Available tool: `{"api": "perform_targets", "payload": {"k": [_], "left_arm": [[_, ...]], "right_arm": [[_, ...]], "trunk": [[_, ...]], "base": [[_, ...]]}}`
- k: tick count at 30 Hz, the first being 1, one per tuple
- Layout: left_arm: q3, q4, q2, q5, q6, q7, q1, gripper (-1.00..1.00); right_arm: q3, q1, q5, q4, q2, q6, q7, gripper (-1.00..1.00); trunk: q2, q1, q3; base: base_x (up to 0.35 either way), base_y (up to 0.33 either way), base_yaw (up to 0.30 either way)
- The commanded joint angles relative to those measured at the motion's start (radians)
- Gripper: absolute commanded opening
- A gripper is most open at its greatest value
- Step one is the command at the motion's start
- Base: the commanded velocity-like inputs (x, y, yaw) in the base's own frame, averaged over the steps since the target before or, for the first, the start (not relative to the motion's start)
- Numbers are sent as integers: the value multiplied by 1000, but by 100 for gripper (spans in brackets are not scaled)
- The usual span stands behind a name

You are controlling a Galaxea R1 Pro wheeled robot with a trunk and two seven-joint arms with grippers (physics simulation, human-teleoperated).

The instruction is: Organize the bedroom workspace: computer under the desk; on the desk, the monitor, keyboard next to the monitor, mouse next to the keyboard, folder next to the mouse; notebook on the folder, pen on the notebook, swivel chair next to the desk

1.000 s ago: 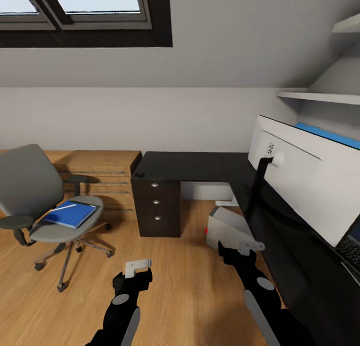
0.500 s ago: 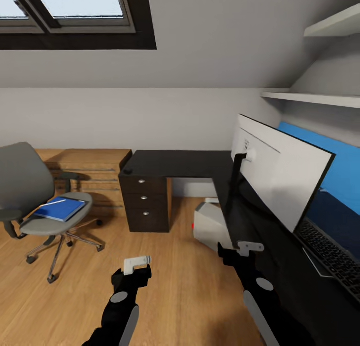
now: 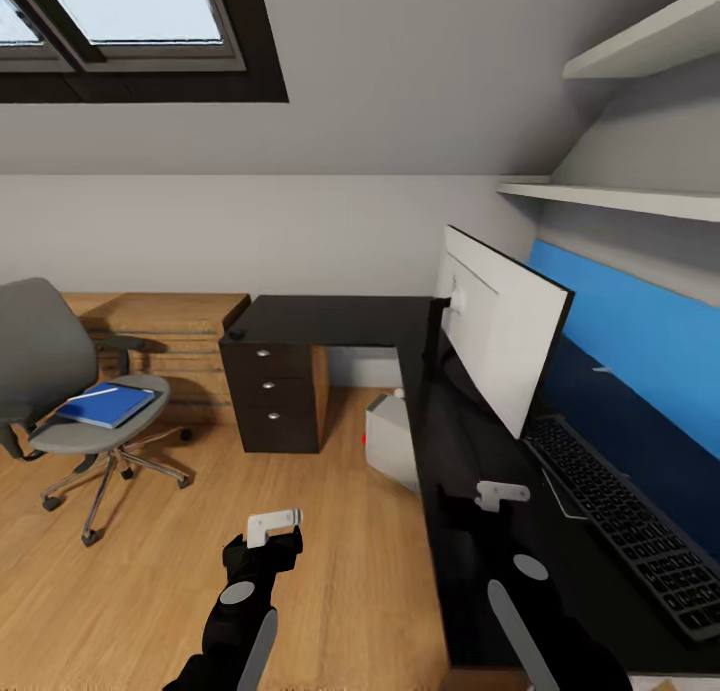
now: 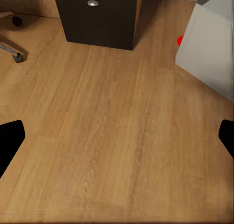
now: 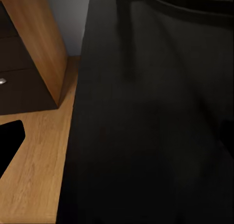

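The black L-shaped desk (image 3: 330, 321) runs along the back wall and down the right side. On its right wing the monitor (image 3: 505, 326) stands with its white back to me, and the keyboard (image 3: 620, 521) lies to the right of it. A small black lump, the mouse (image 3: 237, 333), sits on the desk's far left corner. The grey computer (image 3: 392, 441) with its red light leans on the floor under the desk. At left the swivel chair (image 3: 50, 371) carries the blue folder (image 3: 105, 405) with the pen (image 3: 95, 393) on it. The notebook is out of view. My left gripper (image 3: 262, 543) (image 4: 117, 136) hangs open over bare floor. My right gripper (image 3: 500, 499) (image 5: 117, 136) is open above the desk's edge.
An oak drawer chest (image 3: 165, 331) stands between the chair and the desk. Two wall shelves (image 3: 620, 196) and a blue wall panel (image 3: 640, 341) sit above the desk's right wing. A skylight (image 3: 130, 11) is overhead. Wooden floor (image 3: 150, 571) stretches between me and the chair.
The whole view has swung to the right: chair, chest and desk sit further left in the picture and the keyboard has come fully into view. Both arms hold the same pose.
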Motion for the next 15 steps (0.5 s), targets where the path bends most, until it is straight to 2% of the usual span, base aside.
{"api": "perform_targets", "payload": {"k": [1,6,15], "left_arm": [[-2,-1,0,9,3,9,-1,100],[-1,-1,0,9,3,9,-1,100],[-2,-1,0,10,6,8,-1,100]], "right_arm": [[3,-1,-9,-1,-1,2,-10,100],[3,-1,-10,-2,-1,2,-9,100],[2,-1,-10,-2,-1,2,-9,100]], "trunk": [[-1,0,-1],[-1,0,2],[-1,0,12]], "base": [[-197,-299,0],[-198,-297,-83],[-199,-294,-151]]}}
